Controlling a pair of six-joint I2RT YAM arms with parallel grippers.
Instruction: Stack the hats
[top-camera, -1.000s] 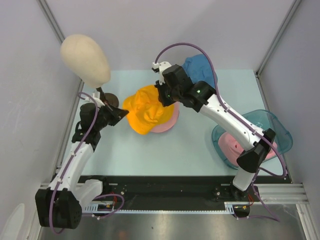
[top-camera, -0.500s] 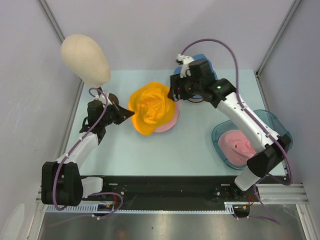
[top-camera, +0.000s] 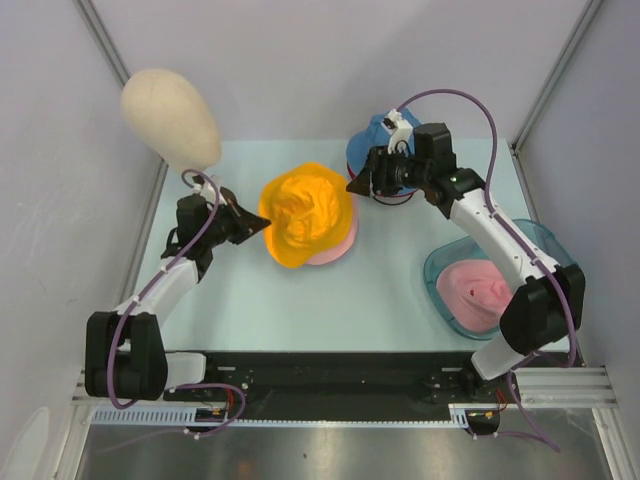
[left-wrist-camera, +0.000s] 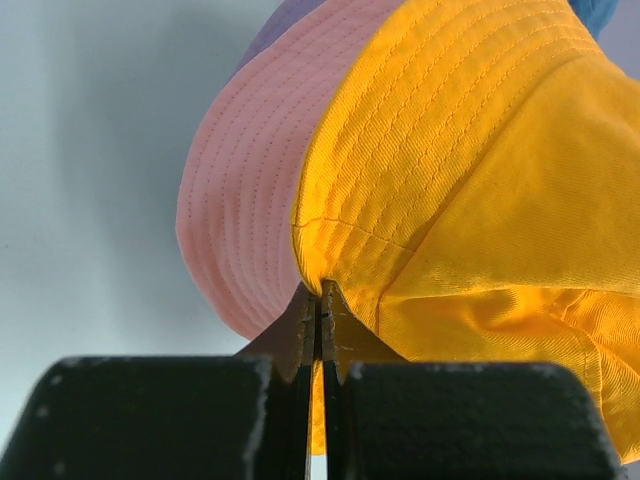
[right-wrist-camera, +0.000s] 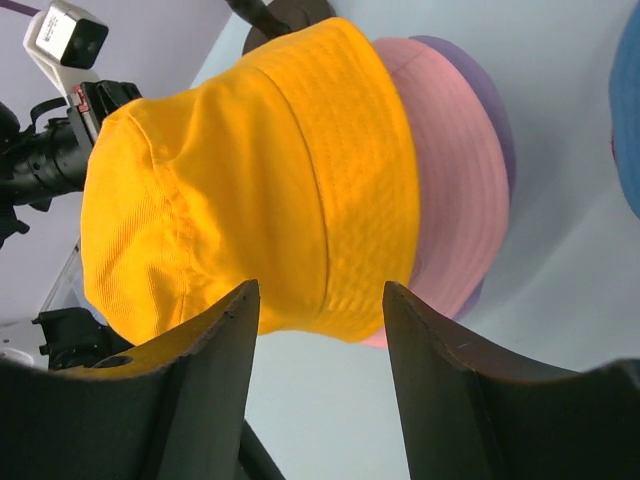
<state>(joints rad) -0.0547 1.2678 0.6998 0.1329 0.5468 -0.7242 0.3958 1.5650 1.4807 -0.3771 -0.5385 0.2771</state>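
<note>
Orange hat (top-camera: 305, 210) is sitting crown-up on top of the pink hat (top-camera: 338, 250), mid-surface (top-camera: 300, 310). It is riding slightly toward 9 o'clock, so the pink brim is showing at 4-5 o'clock. Lilac hat (right-wrist-camera: 487, 95) is peeking out under the pink one in the right wrist view, so three are lying in one pile.

Left claw (left-wrist-camera: 318, 305) is pinching the orange brim at the hat's 9 o'clock edge, tips pressed together on a fold of fabric.

Right claw (right-wrist-camera: 320, 330) is hanging spread with nothing between the fingers. It is sitting just beside the pile's 2 o'clock side, and the top view is showing no contact.

Blue hat (top-camera: 365, 145) is lying at the surface's 12-1 o'clock, partly covered by the right wrist.

Second pink hat (top-camera: 478, 290) is resting inside the teal tray (top-camera: 555, 250) at 4 o'clock.

Mannequin head (top-camera: 170, 118) is standing at the 10 o'clock corner, well apart from the pile.
</note>
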